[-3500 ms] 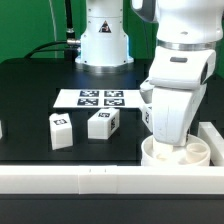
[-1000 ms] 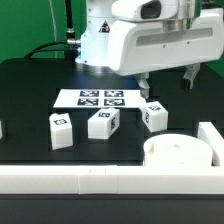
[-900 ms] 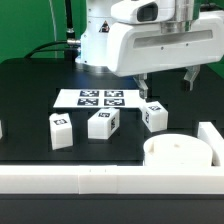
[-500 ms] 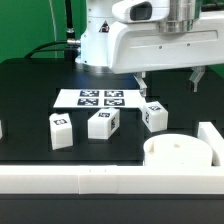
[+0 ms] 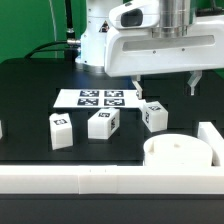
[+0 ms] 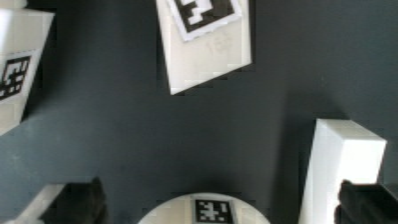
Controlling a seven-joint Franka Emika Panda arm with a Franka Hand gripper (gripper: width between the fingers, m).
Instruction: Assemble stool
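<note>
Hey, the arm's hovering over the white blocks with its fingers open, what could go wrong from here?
The open gripper hangs above the leg nearest the seat. Coming down, one finger could clip the leg's top, since little gap shows between them. That could nudge the leg askew.

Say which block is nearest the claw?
The block leg on the exterior view's right, beside the round seat, below the open claw. The middle leg and left leg sit farther off.
</note>
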